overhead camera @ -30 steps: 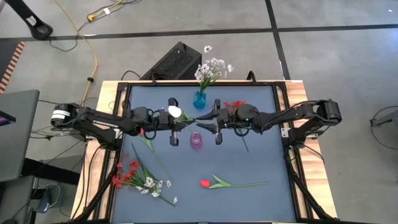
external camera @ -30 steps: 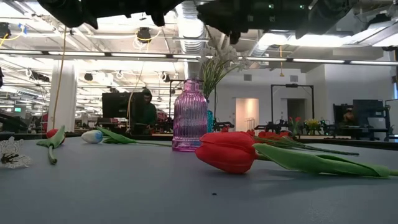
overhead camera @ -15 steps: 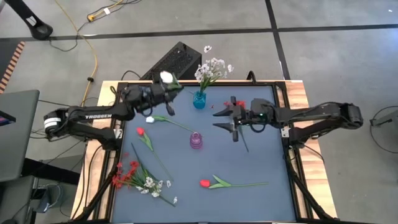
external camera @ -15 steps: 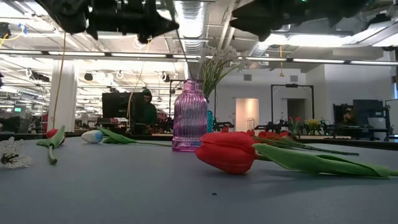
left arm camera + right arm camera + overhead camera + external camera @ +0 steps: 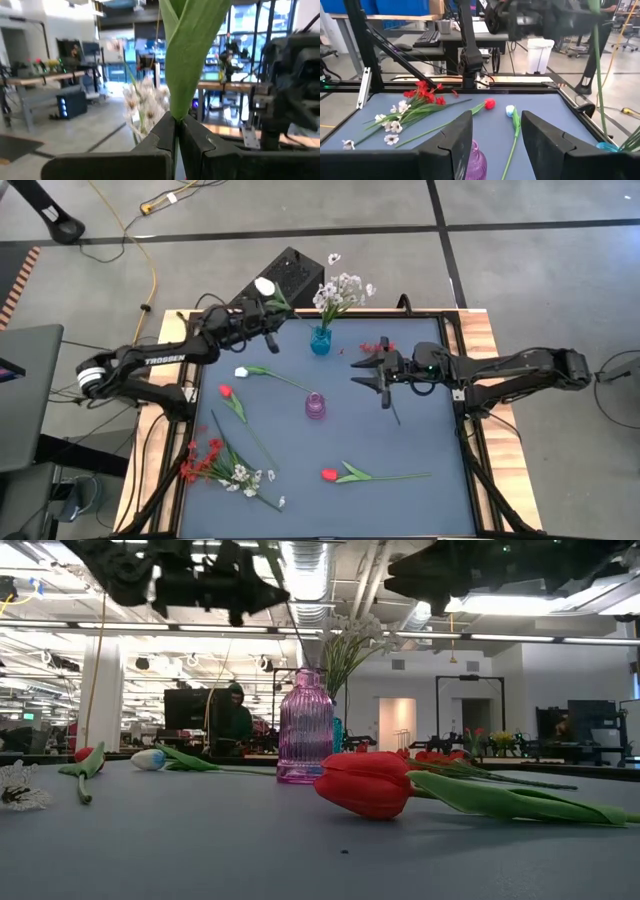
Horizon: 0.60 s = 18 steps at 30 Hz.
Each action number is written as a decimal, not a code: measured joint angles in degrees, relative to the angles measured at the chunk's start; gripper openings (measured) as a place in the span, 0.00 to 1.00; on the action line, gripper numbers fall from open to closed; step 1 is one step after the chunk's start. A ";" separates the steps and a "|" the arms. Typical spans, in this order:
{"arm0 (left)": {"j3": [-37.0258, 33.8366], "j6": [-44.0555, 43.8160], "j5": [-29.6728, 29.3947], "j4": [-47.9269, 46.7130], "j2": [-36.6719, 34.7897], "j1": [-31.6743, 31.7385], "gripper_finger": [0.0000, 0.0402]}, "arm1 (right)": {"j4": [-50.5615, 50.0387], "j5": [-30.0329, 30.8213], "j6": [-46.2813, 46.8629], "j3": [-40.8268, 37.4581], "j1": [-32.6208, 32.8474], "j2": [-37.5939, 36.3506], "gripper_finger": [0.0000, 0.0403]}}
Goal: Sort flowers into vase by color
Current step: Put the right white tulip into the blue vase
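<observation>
High view: the left pincer (image 5: 268, 318) holds a white tulip (image 5: 265, 286) by its stem (long way up), just beside the blue vase (image 5: 320, 340). The right pincer (image 5: 372, 372) waits, open.

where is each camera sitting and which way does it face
High view: overhead, looking straight down; both arms show, left gripper holding a white tulip.
Low view: table height, looking level past the purple vase; arms overhead.
Left wrist view: looks past its shut fingers clamping the tulip's stem.
Right wrist view: looks across the table past its open fingers.
The purple vase shows in the high, low and right wrist views.
</observation>
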 joint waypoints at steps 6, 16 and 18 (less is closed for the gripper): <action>3.85 -1.13 1.93 -0.49 4.50 0.04 0.00 | 0.24 -0.02 0.36 0.00 -0.14 -0.02 0.48; 4.62 -0.24 0.13 -4.69 4.51 0.39 0.00 | -0.41 -0.22 0.32 0.00 0.66 -0.02 0.48; 4.62 -0.25 -0.50 -5.45 4.51 0.39 0.00 | -0.41 -0.22 0.30 0.00 0.66 -0.02 0.48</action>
